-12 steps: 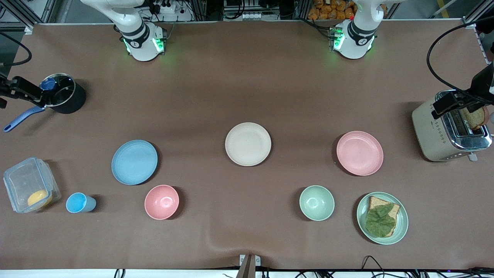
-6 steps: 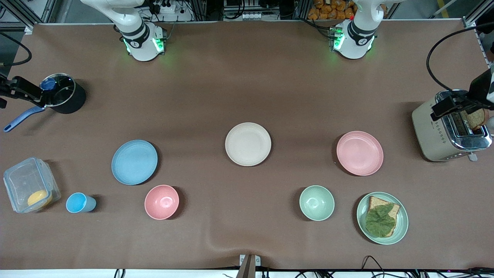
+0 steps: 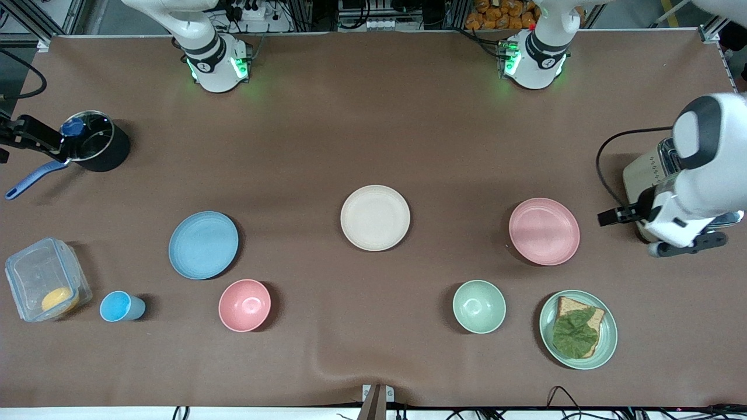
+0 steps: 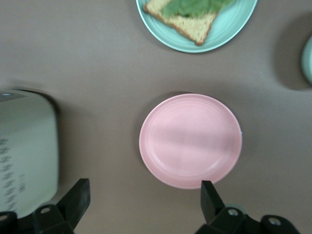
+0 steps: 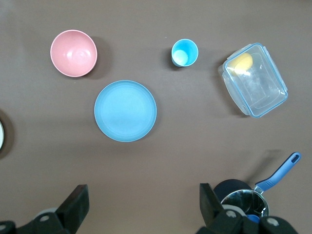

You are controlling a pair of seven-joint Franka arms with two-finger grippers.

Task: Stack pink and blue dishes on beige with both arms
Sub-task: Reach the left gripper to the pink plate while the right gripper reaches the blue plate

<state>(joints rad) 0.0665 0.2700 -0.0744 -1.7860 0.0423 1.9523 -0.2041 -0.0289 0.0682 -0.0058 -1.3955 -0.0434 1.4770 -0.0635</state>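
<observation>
The beige plate [image 3: 375, 217] lies at the table's middle with nothing on it. The pink plate [image 3: 544, 231] [image 4: 190, 140] lies toward the left arm's end, the blue plate [image 3: 203, 245] [image 5: 125, 110] toward the right arm's end. My left gripper [image 4: 144, 201] is open and empty, up in the air over bare table between the pink plate and the toaster; its white wrist [image 3: 694, 192] shows over the toaster. My right gripper [image 5: 142, 202] is open and empty, high over bare table by the black pot, well away from the blue plate.
A toaster [image 3: 636, 186] stands beside the pink plate. A green plate with bread and a leaf [image 3: 578, 329] and a green bowl [image 3: 479, 306] lie nearer the front camera. Pink bowl [image 3: 244, 305], blue cup [image 3: 119, 307], clear box [image 3: 45, 286] and pot [image 3: 96, 140] surround the blue plate.
The left arm has swung in from the table's end, so its white wrist now covers most of the toaster. The right arm and all plates have stayed put.
</observation>
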